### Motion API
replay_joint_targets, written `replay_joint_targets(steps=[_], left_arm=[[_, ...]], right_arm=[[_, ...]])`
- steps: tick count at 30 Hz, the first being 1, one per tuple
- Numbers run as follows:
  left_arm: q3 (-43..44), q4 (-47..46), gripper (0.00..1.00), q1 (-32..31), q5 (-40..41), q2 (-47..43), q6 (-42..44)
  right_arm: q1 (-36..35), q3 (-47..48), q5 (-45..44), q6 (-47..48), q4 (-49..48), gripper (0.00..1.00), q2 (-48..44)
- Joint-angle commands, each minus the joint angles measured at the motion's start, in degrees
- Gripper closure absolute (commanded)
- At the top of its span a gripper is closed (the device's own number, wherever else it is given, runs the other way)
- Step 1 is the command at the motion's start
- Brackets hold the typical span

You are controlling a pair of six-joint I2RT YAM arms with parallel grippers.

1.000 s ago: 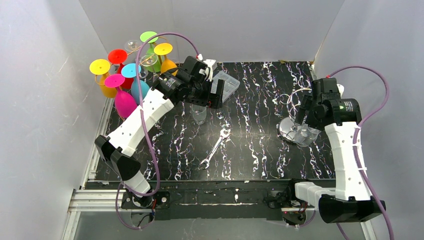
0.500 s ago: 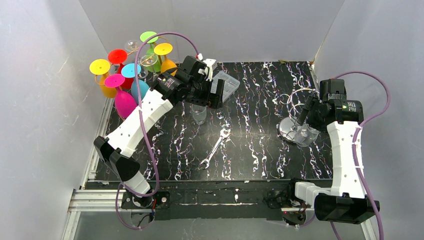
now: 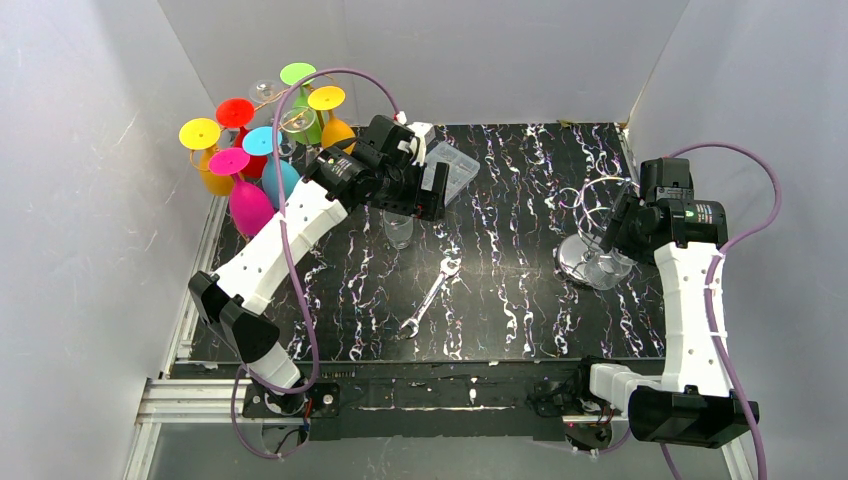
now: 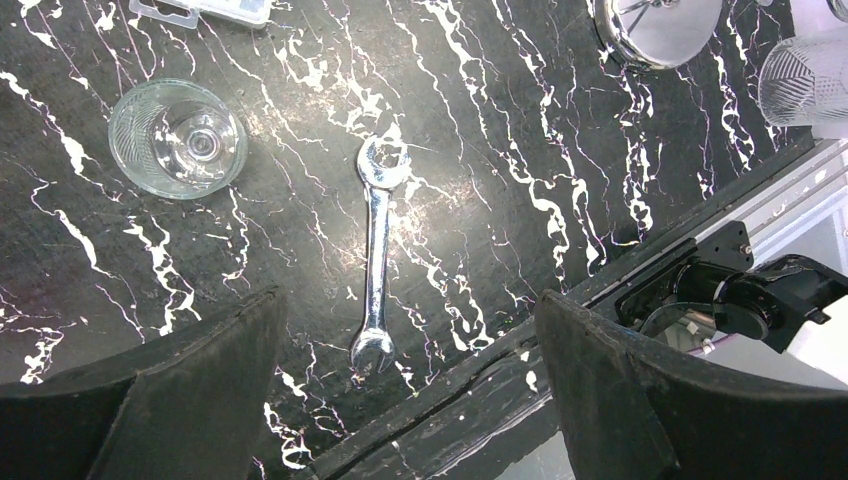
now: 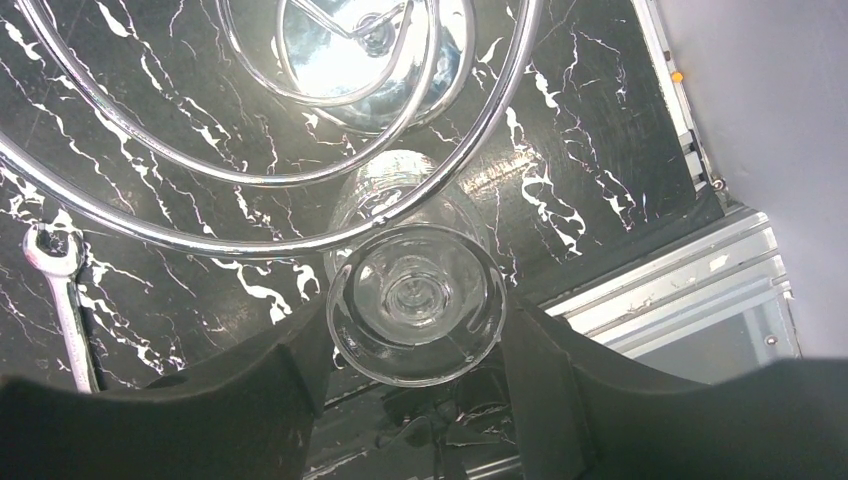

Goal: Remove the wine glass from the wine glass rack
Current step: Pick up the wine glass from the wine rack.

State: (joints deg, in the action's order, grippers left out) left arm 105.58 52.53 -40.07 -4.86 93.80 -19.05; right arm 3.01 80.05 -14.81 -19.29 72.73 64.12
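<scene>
The chrome wine glass rack [image 3: 588, 205] stands at the table's right, and its rings [image 5: 250, 175] fill the top of the right wrist view. A clear wine glass [image 3: 606, 270] hangs upside down from it, round foot [image 5: 418, 300] up. My right gripper [image 3: 617, 236] is at the rack. In the right wrist view its two fingers touch the foot's rim on either side, so the gripper [image 5: 418, 335] is shut on the foot. My left gripper [image 3: 410, 200] hovers wide open and empty over the table's middle, above the wrench [image 4: 375, 260].
A second clear glass [image 3: 397, 230] stands upright on the marble top under the left arm. A wrench [image 3: 430, 296] lies mid-table, a clear plastic box [image 3: 455, 168] sits behind it. A stand of coloured glasses [image 3: 260, 140] is at the far left. Walls close in on both sides.
The right gripper's fingers have closed in from wide open onto the wine glass's foot, and the right wrist has shifted slightly right. The left arm has barely moved.
</scene>
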Motion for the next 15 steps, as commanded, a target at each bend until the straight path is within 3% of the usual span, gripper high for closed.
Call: replay_joint_targets(steps=[1, 9, 15], left_arm=[[-0.14, 0.06, 0.07, 0.13, -0.65, -3.35, 0.59], [-0.59, -0.07, 0.07, 0.13, -0.94, -3.36, 0.50], [-0.72, -0.11, 0.07, 0.09, -1.11, -3.45, 0.34]], right_arm=[[0.33, 2.77, -0.16, -0.04, 1.07, 0.39, -1.06], [0.33, 6.05, -3.77, -0.83, 4.92, 0.44, -0.99], [0.29, 4.96, -1.69, -0.93, 5.23, 0.44, -2.11]])
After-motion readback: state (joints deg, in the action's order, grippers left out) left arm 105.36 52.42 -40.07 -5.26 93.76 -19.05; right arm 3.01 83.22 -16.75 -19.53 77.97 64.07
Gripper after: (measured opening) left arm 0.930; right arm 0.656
